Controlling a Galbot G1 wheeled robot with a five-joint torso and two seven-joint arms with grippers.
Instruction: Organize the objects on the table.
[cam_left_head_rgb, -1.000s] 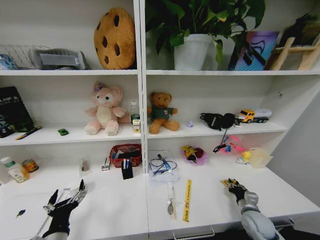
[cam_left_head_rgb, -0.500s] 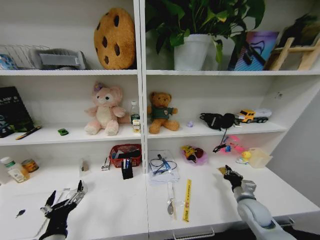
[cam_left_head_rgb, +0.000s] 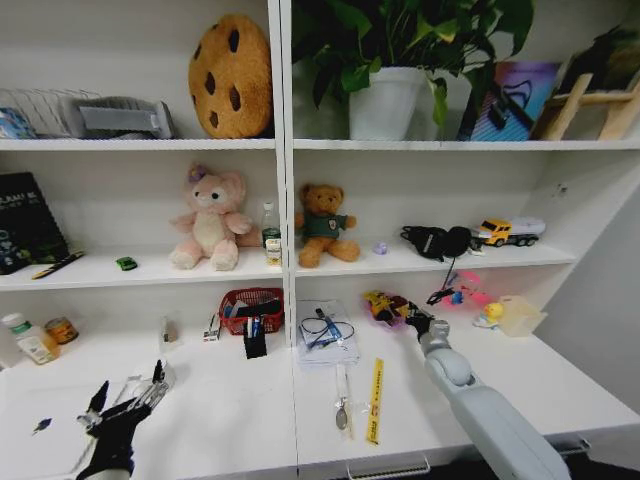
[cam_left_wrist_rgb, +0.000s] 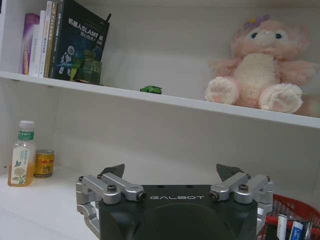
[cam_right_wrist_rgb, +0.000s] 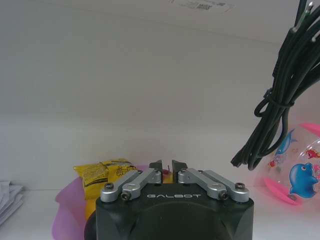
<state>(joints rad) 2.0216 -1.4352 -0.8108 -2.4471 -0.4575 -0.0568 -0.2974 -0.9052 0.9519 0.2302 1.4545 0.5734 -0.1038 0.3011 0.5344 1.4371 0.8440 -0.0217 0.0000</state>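
Just changed: my right arm has swung from the front right of the surface to its back edge, right of centre. The right end effector is now at the pink bowl.
Right end effector state: in the wrist view the right end effector has its fingertips drawn almost together, with nothing held between them.
Right target: it points straight into the pink bowl, where a yellow snack packet lies just ahead of the tips. I judge the bowl is where the packet has just been put.
Beside it: a black cable hangs close by and could snag. A clear ball with blue fish sits next to it.
Left end effector: it has stayed raised at the front left corner, fingers spread wide and empty.
Task things: the yellow ruler lies near the front edge at centre, untouched. The red basket sits at the back. The green toy car is up on the middle shelf.
Progress: little looks sorted yet, as far as I can judge.
Writing: both end effector bodies read "GALBOT". A dark book on the shelf reads "SLAM". The labels on the bottle and the can are too small to read.
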